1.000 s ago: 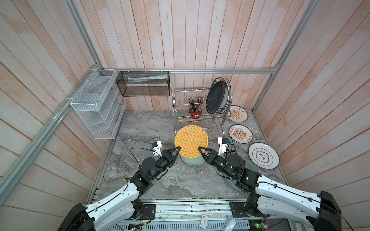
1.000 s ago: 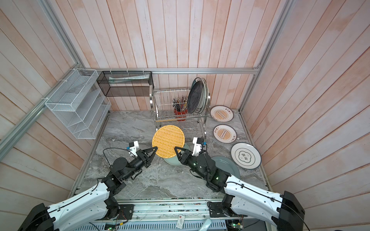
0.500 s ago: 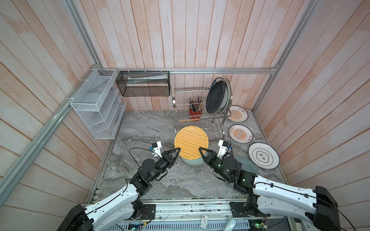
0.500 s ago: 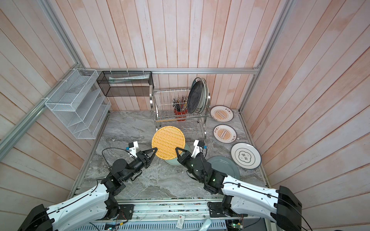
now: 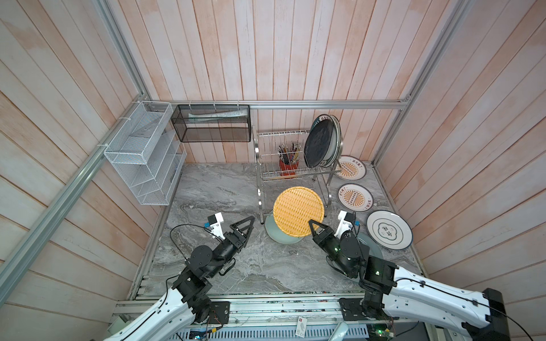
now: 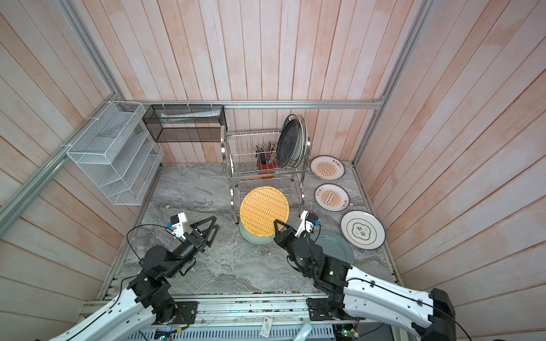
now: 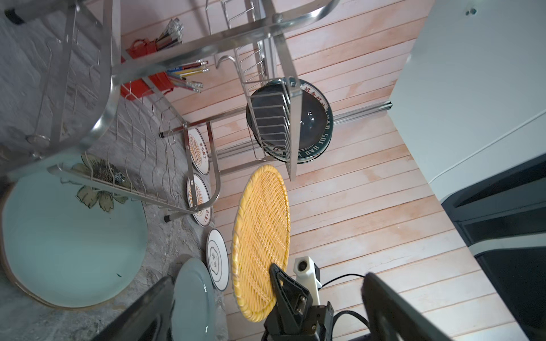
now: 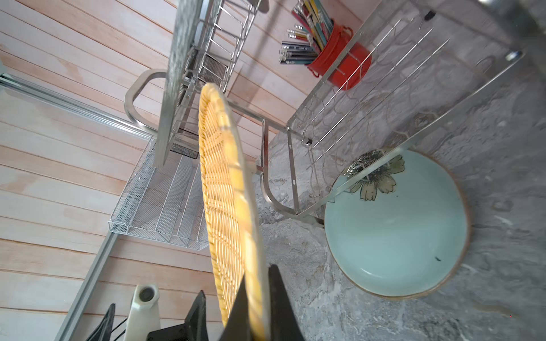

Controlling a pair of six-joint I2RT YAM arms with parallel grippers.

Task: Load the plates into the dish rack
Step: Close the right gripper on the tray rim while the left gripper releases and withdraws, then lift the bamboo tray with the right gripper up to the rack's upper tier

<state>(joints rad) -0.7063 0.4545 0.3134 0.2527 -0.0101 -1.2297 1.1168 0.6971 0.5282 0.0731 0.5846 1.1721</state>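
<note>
Plate (image 7: 323, 130); rim lettering (Chinese, Latin)

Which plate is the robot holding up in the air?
The yellow woven plate, pinched at its edge by the right claw. All others lie flat on the table or stand in the dish rack.

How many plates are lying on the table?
5: far sunburst plate, near sunburst plate, emblem plate, in a row on the right; grey-blue plate partly under the right arm; mint plate partly behind the held yellow plate.
</note>
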